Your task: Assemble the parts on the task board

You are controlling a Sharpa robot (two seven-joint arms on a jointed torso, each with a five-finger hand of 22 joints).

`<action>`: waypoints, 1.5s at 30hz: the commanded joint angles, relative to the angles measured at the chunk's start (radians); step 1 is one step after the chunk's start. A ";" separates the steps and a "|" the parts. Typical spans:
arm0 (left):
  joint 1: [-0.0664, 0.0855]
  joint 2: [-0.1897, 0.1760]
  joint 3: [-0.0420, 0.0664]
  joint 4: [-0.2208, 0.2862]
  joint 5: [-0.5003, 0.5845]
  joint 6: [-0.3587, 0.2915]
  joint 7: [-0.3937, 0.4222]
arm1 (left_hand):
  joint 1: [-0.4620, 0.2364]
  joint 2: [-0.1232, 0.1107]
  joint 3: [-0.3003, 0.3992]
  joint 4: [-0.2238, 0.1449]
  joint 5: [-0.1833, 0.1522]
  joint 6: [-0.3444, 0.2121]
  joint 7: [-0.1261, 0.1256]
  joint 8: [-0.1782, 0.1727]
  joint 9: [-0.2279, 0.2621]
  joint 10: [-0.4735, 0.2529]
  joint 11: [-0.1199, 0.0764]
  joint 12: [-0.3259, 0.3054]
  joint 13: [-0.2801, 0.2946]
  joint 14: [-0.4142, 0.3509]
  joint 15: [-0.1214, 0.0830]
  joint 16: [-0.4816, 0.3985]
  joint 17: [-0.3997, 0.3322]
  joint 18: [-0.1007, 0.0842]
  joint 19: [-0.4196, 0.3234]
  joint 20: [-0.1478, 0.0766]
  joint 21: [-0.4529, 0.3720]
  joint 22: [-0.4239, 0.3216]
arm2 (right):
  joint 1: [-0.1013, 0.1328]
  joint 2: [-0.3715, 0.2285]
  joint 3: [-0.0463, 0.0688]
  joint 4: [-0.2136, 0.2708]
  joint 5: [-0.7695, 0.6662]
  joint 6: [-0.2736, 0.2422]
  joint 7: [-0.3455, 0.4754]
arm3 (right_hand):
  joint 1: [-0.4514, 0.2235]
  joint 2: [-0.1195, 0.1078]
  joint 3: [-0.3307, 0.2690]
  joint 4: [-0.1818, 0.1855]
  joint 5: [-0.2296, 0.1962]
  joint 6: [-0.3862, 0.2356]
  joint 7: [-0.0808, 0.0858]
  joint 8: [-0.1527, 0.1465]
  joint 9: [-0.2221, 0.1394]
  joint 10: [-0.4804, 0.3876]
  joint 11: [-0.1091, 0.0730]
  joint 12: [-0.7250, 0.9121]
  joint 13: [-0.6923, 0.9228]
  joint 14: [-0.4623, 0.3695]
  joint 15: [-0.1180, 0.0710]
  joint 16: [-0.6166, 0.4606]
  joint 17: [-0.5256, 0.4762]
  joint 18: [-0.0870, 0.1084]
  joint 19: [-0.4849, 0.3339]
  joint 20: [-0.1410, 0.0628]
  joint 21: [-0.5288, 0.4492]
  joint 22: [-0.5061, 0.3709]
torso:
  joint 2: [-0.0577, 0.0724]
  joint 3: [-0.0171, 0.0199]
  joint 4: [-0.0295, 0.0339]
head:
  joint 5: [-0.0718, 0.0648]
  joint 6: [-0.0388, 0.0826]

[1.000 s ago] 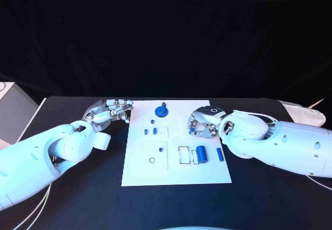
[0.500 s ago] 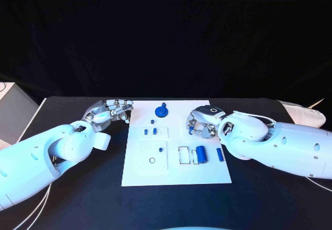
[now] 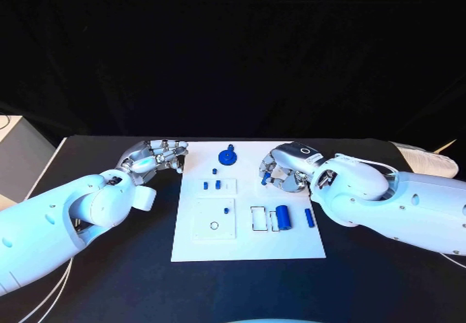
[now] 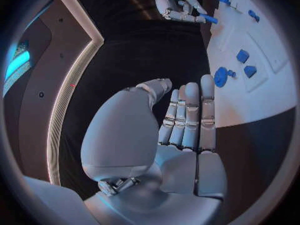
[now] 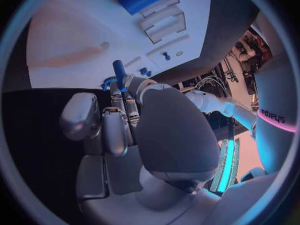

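Right hand (image 3: 281, 170) pinches a small blue peg (image 3: 266, 177) between its fingertips, over the board's (image 3: 248, 245) right half. Nearer the robot on the board lie a blue cylinder (image 3: 283, 216) and a thin blue pin (image 3: 309, 216) — side by side. Left hand (image 3: 155, 159), fingers straight and together, holding nothing, rests beside the board's left edge. Farther back sits a round blue gear (image 3: 227, 157).
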 commanded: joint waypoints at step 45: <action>-0.003 0.017 0.001 -0.004 0.017 0.022 0.005 | 0.008 0.009 -0.006 0.005 0.000 0.007 0.003 0.004 0.002 -0.002 -0.002 0.006 -0.002 -0.002 -0.006 -0.005 -0.003 0.007 0.009 -0.003 -0.008 -0.003 | -0.135 0.253 -0.019 -0.001 -0.048 0.007 0.019 | -0.018 -0.004 0.042 -0.047 0.011 -0.012 0.005 0.009 0.015 0.071 -0.061 -0.002 0.037 0.031 -0.004 -0.001 -0.012 -0.012 -0.003 -0.003 -0.003 -0.004 | -0.003 -0.0002 -0.0064 | 0.043 -0.018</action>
